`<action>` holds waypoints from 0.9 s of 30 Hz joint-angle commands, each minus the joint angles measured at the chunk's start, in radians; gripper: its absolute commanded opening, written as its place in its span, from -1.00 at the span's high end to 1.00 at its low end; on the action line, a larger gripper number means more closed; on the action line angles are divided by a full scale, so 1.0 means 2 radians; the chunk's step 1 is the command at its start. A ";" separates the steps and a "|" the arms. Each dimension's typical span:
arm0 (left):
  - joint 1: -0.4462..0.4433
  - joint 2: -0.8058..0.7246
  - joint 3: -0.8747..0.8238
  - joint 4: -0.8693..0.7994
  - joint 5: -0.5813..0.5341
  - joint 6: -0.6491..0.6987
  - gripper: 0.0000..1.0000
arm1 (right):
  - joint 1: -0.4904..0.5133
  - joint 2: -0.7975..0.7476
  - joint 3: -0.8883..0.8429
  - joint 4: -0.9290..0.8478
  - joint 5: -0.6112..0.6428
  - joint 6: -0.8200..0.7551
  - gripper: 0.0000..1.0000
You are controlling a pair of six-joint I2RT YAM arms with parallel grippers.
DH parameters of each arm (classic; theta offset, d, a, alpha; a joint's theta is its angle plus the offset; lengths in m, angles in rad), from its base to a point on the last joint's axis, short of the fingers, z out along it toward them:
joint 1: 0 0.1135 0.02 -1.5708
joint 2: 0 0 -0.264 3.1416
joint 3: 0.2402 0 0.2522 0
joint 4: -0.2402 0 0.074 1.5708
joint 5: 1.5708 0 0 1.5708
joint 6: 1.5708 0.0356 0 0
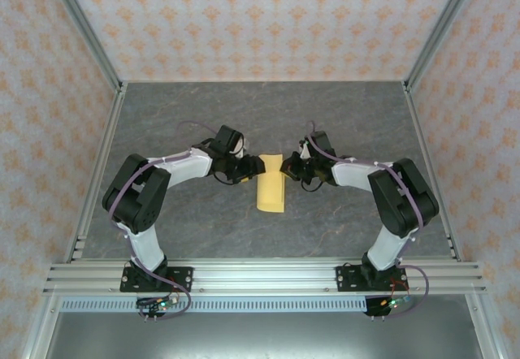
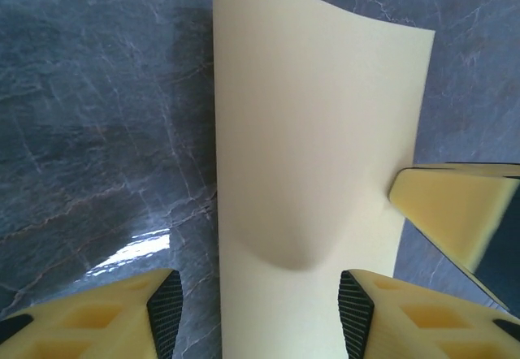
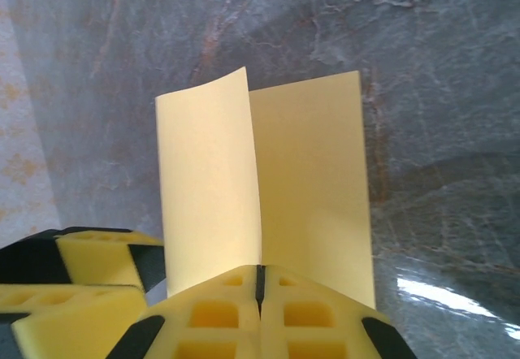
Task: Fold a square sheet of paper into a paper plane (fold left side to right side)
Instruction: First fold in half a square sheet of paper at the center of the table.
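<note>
**Fold left side to right side, mid-step.** The thin yellow-orange square sheet of paper (image 1: 271,187) lies at the centre of the grey marbled tabletop (image 1: 179,123), doubled over into a loose, bulging strip (no sharp crease shows). The right pincer (image 3: 258,290) is clamped on the paper's right edge. The left pincer (image 2: 260,310) stands apart, its jaws either side of the strip. The likely next move is to press along the fold until it lies flat, with the edges kept aligned under the clamp.

Lab enclosure, aluminium frame (image 1: 260,274), wallpapered walls (image 1: 260,18)
</note>
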 commanded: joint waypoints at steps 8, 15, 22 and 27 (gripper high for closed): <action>-0.010 0.028 0.027 -0.033 -0.023 0.021 -0.06 | 0.005 -0.002 0.014 -0.028 0.032 -0.022 0.74; -0.019 0.047 0.041 -0.045 -0.028 0.021 0.09 | 0.005 -0.033 0.023 -0.079 0.078 -0.050 0.28; -0.024 0.068 0.053 -0.065 -0.047 0.017 0.09 | 0.005 -0.093 0.022 -0.141 0.167 -0.078 0.03; -0.031 0.080 0.065 -0.077 -0.057 0.017 0.09 | 0.005 -0.123 0.018 -0.155 0.192 -0.085 -0.02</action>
